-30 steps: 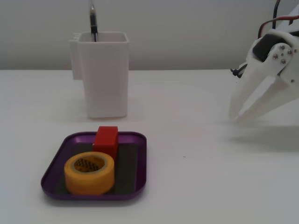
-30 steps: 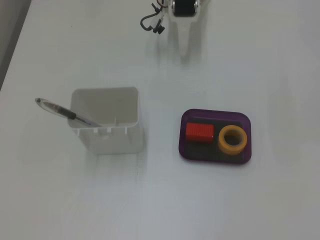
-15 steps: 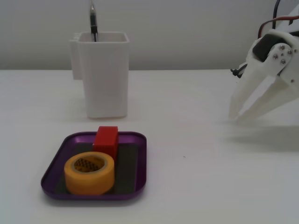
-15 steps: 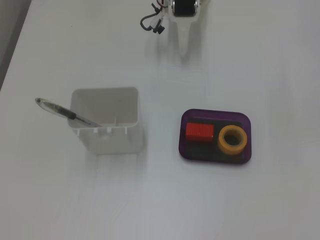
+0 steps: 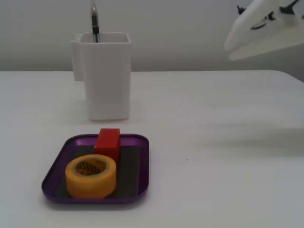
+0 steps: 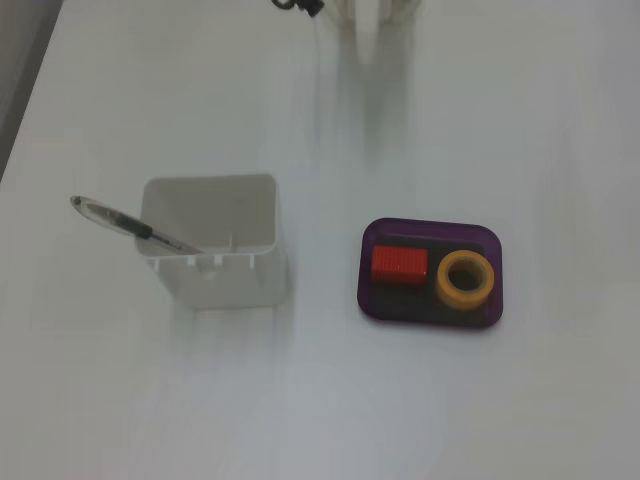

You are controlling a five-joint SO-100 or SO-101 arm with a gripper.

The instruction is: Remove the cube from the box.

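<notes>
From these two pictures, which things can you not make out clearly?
- Gripper: blurred and cut off by the fixed view's right edge; open or shut is unclear.
- Cube: its lower front is hidden behind the tape roll in that view.
- Pen: its tip is hidden inside the white container.
- Box: the floor is partly covered.

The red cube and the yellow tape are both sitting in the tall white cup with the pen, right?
Not quite. The cube and the yellow tape roll both lie in the purple box, side by side, as the fixed view from above shows. The tall white container stands apart from it and holds only the pen.
</notes>
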